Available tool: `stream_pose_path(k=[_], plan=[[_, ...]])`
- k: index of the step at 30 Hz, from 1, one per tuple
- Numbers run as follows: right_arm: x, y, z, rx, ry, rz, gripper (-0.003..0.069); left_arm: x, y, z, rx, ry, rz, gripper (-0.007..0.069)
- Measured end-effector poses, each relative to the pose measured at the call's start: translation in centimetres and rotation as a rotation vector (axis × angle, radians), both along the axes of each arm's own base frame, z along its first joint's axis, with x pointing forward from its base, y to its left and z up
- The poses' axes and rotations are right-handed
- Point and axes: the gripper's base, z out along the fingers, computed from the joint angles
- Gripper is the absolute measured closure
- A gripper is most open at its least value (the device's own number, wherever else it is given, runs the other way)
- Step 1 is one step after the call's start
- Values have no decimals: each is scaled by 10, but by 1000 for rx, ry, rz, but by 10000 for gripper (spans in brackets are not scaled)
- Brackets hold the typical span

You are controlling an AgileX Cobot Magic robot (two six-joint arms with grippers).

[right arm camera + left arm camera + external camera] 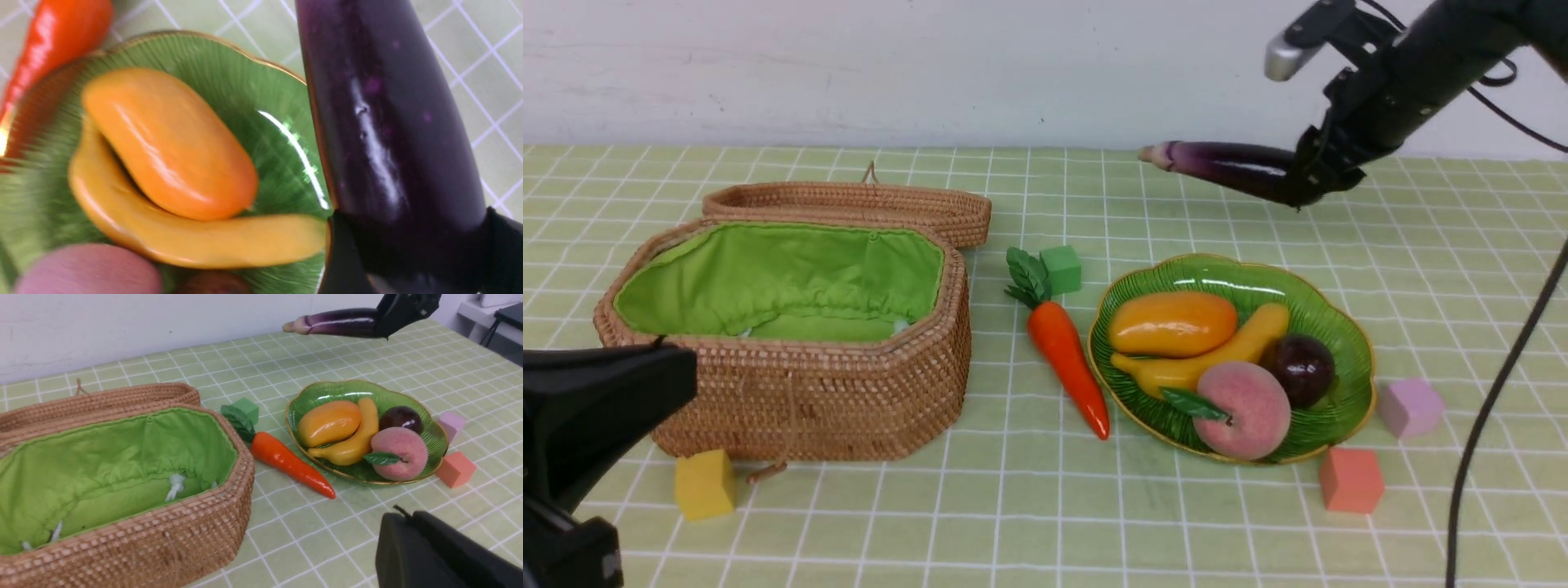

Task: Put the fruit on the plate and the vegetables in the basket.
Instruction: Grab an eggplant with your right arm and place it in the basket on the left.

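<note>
My right gripper (1311, 175) is shut on the thick end of the dark purple eggplant (1225, 167) (388, 122), holding it level in the air behind the green plate (1356, 351). On the plate lie the mango (1172, 322), banana (1168, 371), mangosteen (1298, 367) and peach (1250, 408). The orange carrot (1066, 359) lies on the cloth between the plate and the open wicker basket (809, 392), whose green lining shows in the left wrist view. At the basket's near left corner my left gripper (682, 371) (402, 516) is shut, with nothing held.
Foam cubes sit around: green (1060, 269) by the carrot leaves, yellow (704, 483) in front of the basket, salmon (1351, 479) and lilac (1410, 407) right of the plate. The basket lid (849, 204) lies open behind it. A black cable (1494, 392) hangs at the right.
</note>
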Motion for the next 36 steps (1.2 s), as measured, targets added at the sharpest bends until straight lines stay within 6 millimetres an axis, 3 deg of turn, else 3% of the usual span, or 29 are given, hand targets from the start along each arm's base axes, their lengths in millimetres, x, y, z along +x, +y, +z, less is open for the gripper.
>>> stream_pose_path(k=[3, 4, 5, 7, 8, 10, 11, 12, 14, 18, 19, 23, 27, 29, 36], plan=[[-14, 31, 18, 12, -17, 12, 258, 1, 2, -3, 36, 12, 20, 617], [-15, 31, 20, 13, -20, 12, 258, 1, 3, -3, 37, 13, 22, 617], [-25, 51, 30, 28, -31, 31, 258, 1, 5, -4, 59, 18, 41, 617], [-33, 64, 38, 42, -38, 44, 258, 2, 6, -5, 67, 26, 57, 617], [-45, 86, 47, 61, -47, 75, 258, 1, 10, -5, 72, 27, 85, 617], [-57, 107, 53, 73, -50, 110, 258, 0, 14, -4, 70, 17, 112, 617], [-64, 120, 55, 80, -48, 131, 258, -1, 18, -3, 62, 13, 136, 617], [-65, 120, 56, 80, -50, 130, 258, -2, 19, -3, 53, 13, 142, 617], [-85, 157, 58, 100, -36, 192, 258, -6, 33, -1, 38, 5, 223, 617], [-108, 195, 58, 124, -27, 254, 258, -13, 49, -2, 37, 13, 314, 617], [-118, 213, 61, 149, -55, 284, 258, -18, 56, -2, 27, 17, 341, 617], [-137, 251, 65, 223, -143, 342, 258, -26, 67, -3, 6, 18, 371, 617], [-138, 275, 54, 263, -182, 360, 258, -32, 75, -5, 3, 35, 403, 617], [-131, 285, 38, 272, -192, 352, 258, -35, 79, -5, -3, 37, 414, 617], [-110, 300, -6, 237, -200, 329, 258, -38, 82, -5, -18, 31, 415, 617]])
